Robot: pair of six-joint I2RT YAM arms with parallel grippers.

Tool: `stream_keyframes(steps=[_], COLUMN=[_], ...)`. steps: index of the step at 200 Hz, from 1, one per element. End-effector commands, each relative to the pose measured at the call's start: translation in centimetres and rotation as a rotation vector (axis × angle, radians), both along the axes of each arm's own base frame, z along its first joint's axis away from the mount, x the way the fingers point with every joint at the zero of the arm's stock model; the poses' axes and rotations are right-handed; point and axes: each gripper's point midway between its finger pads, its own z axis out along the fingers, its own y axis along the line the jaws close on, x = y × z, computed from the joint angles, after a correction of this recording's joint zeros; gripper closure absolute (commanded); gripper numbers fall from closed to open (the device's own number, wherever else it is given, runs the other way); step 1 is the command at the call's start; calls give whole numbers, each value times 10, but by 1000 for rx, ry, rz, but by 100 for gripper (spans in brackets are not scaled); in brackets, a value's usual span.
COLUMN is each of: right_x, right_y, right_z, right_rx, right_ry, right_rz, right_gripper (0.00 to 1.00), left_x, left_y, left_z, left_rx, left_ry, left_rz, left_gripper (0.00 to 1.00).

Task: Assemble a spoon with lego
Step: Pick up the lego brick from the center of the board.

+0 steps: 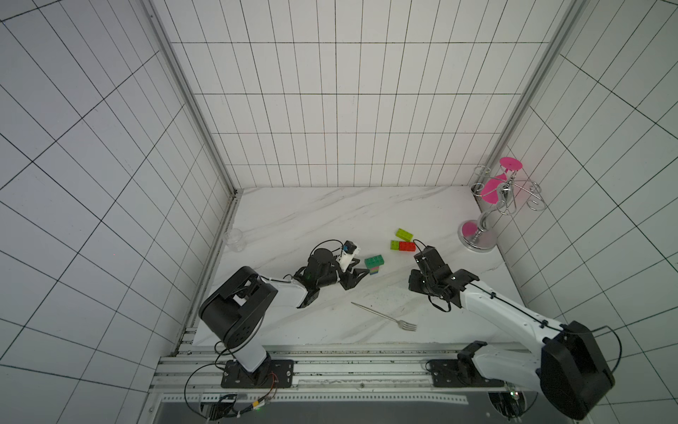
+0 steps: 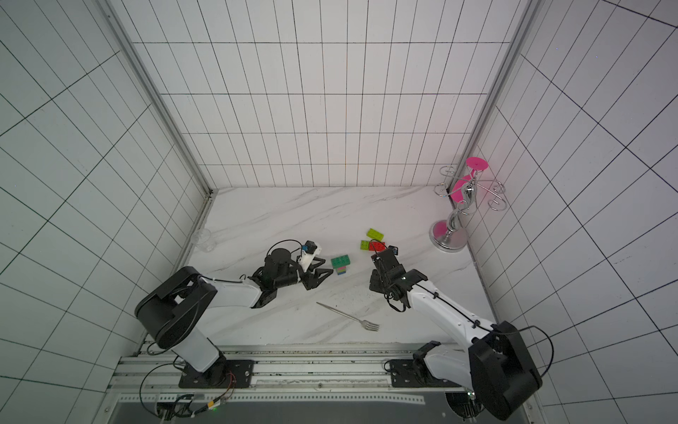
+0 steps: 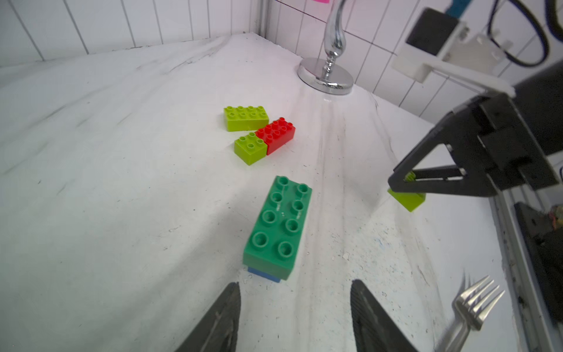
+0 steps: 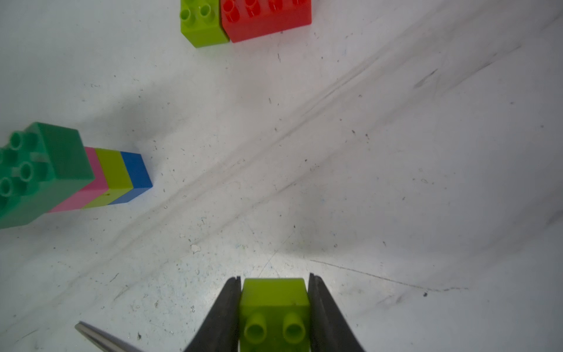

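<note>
Take the spoon [image 1: 374, 261] as reference: part-built stack upright on the bench [image 1: 293, 220], blue at the base, then lime, pink, dark green eight-stud brick on top. Nearest, on the robot's side of the spoon, find the fork [image 1: 383, 315] lying flat. Next, note the left gripper [image 1: 362, 268] just left of the spoon: jaws apart, tips just short of the stack, nothing held. Right of the spoon and well apart from it, note the right gripper [image 4: 274, 282]: jaws clamped on a small lime brick [image 4: 274, 311], possibly lifted just off the bench; not certain from these views. Beyond the spoon, to its right, find the loose lego [image 3: 274, 134]: red brick [image 1: 408, 246] touching lime square brick [image 1: 395, 245] end to end, lime long brick [image 1: 404, 233] just behind. Farthest right, see the chrome stand [image 1: 477, 240]; far left of the spoon, a clear cup [image 1: 233, 240].
</note>
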Motion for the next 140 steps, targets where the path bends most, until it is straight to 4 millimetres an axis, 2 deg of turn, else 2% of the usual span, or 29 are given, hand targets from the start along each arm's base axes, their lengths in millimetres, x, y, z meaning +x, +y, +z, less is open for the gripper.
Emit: stream_keyframes(steps=[1,13,22,39,78,111,140], right_x=[-4,-3,-1,4,18,27,34], right_y=[-2,-1,0,2,9,16,23], right_z=[14,21,26,34,45,51,50], right_rx=[3,13,17,21,8,16,28], right_ry=[4,-14,-26,-49,-71,-78,-81], right_rz=[19,23,24,32,56,74,87], right_gripper=[74,74,74,74,74,74,75], left_x=[17,18,14,12,5,10,16], left_y=[12,14,11,6,-16,-15,-19], left_z=[16,18,18,14,-10,-26,-18], left_rx=[-214,-291,-335,-402,-468,-483,-535], left_ry=[221,319,394,535,759,799,788], left_rz=[65,98,101,140,239,305,305], left_gripper=[43,42,38,37,38,39,40])
